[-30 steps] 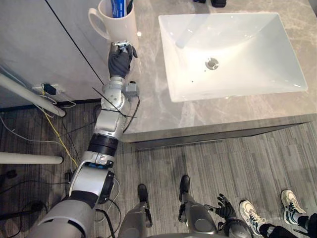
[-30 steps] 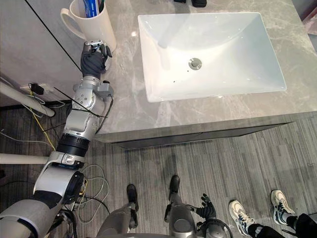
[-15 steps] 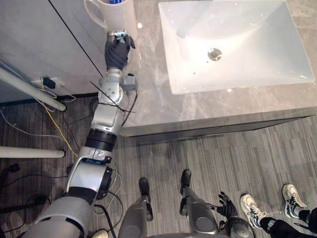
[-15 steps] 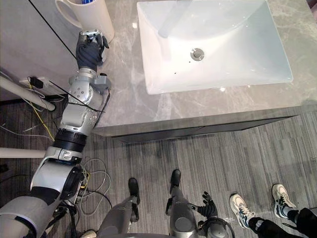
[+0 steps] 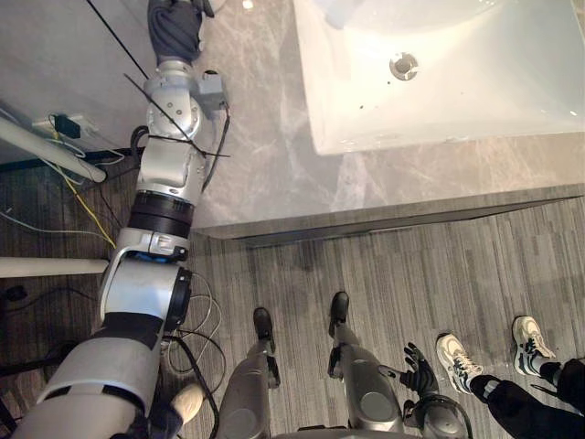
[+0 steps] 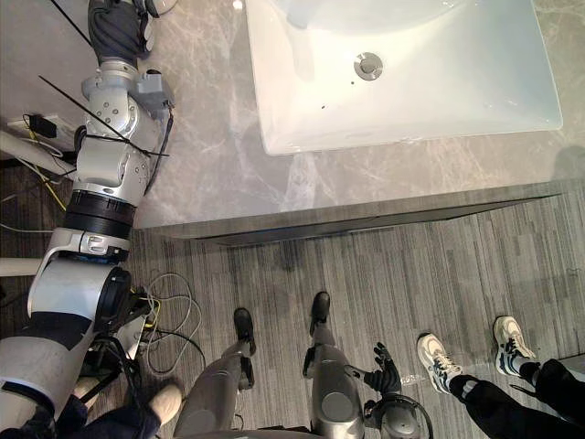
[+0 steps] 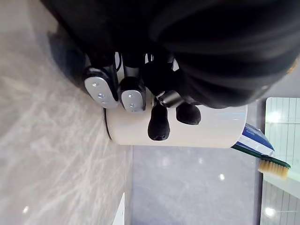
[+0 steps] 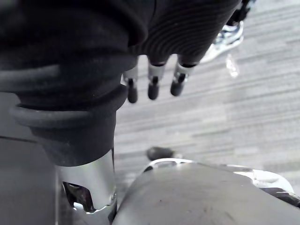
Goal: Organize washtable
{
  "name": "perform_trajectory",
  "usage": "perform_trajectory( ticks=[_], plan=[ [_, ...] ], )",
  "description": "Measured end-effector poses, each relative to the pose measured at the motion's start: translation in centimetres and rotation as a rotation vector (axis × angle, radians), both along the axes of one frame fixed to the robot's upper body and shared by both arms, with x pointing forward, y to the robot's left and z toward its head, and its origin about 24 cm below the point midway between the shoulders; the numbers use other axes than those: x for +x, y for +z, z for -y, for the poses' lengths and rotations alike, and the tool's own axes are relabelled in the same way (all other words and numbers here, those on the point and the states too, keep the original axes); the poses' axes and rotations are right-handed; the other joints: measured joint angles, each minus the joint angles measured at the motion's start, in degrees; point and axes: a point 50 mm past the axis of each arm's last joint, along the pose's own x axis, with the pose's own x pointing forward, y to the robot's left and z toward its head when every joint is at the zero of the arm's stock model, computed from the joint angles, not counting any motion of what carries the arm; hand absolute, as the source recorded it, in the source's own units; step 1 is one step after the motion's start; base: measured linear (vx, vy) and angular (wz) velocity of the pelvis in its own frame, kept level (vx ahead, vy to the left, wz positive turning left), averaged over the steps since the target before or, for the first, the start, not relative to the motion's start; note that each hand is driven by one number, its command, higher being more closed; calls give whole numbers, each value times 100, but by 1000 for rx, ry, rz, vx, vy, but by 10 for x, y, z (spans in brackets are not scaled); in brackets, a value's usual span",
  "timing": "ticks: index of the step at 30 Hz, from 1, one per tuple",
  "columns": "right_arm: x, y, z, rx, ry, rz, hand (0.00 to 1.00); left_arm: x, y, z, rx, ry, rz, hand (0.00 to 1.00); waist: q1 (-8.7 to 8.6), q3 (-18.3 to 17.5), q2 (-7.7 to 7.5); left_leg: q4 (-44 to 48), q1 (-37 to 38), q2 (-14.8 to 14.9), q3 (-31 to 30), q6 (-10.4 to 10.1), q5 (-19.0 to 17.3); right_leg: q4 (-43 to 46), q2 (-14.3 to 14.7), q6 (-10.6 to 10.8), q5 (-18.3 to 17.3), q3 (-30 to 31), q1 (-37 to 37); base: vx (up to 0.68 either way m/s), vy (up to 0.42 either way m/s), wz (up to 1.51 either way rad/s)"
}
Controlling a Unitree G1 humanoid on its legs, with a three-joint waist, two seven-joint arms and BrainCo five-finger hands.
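So the left hand (image 5: 174, 23) was seen reaching far up along the left edge of the grey marble countertop (image 5: 265, 137), beside the white sink (image 5: 439, 82). From the wrist camera, its fingers (image 7: 132, 93) were found curled into a fist against the white mug's side, so it was pretty much being pushed, not gripped. The mug was on the countertop next to the wall. A blue toothpaste tube (image 7: 255, 143) and a toothbrush (image 7: 274, 168) were spotted sticking out of its mouth. The right hand (image 8: 152, 86) was left hanging low over the wood-look floor (image 5: 302, 274), fingers loose and straight, nothing held. A person's white shoes (image 5: 452, 352) were caught on the floor just beside it.
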Motion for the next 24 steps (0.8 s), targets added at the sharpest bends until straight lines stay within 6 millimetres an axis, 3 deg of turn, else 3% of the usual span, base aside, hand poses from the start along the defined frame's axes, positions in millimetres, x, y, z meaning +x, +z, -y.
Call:
perform_trajectory(
  ticks=[10,15,21,22,24],
  plan=[
    [0,0,0,-1,1,9,0,0,1,0,-4,4,1,100,10,0,-1,7,-19,-1,-9,0,0,-8,0,-4,5,-1,-9,0,0,0],
    [-1,0,0,3,-6,7,0,-8,-4,12,12,-43,31,100,33,-1,0,7,-19,-7,-37,1,1,-31,0,-4,5,-22,23,5,0,1],
    [-8,-6,2,2,-20,-34,0,-44,-68,26,46,-138,8,100,216,-104,54,-12,303,-21,-245,-1,-1,-192,15,-1,1,-58,440,31,-7,3],
    [-12,-9,4,-1,-26,-56,0,-54,-89,26,44,-146,-27,100,287,-243,102,-33,327,-21,-272,-2,-1,-200,17,2,-4,-68,462,50,-12,13],
    [-20,-14,8,-5,-37,-103,0,-79,-151,18,44,-139,-187,100,357,-579,198,-41,571,-10,-307,-10,-8,-208,30,-41,-32,-154,750,39,-5,15]
  ],
)
